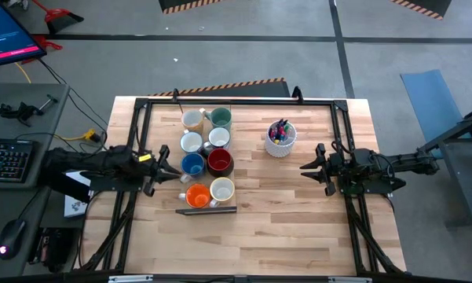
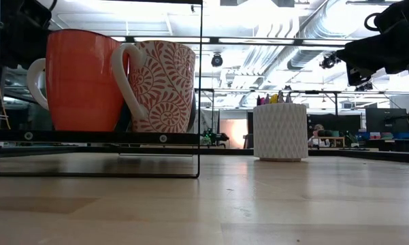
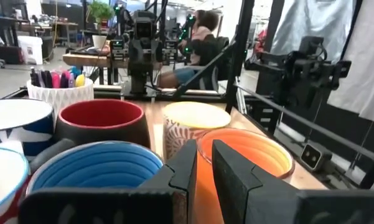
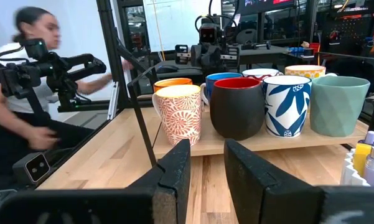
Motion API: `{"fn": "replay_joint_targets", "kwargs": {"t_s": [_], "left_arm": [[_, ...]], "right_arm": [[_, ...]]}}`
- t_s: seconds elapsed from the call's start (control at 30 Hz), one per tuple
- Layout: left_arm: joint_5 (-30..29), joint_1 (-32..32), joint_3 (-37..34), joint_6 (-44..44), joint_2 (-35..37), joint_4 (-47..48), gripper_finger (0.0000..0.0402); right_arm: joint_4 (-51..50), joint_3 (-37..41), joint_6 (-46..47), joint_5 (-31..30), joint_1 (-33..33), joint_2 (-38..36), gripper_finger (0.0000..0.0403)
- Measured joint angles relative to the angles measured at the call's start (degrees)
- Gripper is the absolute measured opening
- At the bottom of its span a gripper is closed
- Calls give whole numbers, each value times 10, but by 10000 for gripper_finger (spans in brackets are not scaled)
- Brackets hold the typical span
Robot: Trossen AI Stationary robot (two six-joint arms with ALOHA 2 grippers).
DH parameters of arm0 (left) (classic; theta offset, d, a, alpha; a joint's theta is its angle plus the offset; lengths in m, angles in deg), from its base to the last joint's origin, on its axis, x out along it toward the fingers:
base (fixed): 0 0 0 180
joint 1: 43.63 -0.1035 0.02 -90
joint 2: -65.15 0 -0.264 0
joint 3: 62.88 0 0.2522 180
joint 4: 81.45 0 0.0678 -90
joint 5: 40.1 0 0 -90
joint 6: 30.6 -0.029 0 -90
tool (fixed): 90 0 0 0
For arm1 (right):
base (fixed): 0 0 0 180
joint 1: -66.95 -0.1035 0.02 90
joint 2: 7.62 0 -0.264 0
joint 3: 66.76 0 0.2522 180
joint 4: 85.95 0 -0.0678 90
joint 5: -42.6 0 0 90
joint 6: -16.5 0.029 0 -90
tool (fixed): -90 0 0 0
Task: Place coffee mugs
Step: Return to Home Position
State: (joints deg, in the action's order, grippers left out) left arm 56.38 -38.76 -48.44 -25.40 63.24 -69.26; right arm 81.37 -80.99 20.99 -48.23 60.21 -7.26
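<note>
Several coffee mugs stand upright in a cluster on a low raised board (image 4: 280,142) left of the table's middle. They include orange (image 1: 198,196), cream patterned (image 1: 222,189), blue (image 1: 192,164), dark red (image 1: 220,161), white-and-blue (image 4: 287,104) and teal (image 1: 220,118) ones. My left gripper (image 1: 173,163) hangs level just left of the cluster, pointing at the blue and orange mugs. Its fingers (image 3: 204,163) are open by a narrow gap with nothing between them. My right gripper (image 1: 308,167) waits level at the right, open (image 4: 206,155) and clear of the mugs.
A white cup of coloured pens (image 1: 280,139) stands right of the mugs, between them and my right gripper. A black frame (image 1: 243,101) runs round the table's far and side edges. A person (image 4: 25,93) sits beyond the left side. Bare wood (image 1: 259,244) lies toward the near edge.
</note>
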Motion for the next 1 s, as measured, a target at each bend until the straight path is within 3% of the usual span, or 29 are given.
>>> {"fn": "replay_joint_targets", "kwargs": {"t_s": [1.0], "left_arm": [[-2,0,0,6,-4,-1,39]], "right_arm": [[0,0,0,0,0,0,80]]}}
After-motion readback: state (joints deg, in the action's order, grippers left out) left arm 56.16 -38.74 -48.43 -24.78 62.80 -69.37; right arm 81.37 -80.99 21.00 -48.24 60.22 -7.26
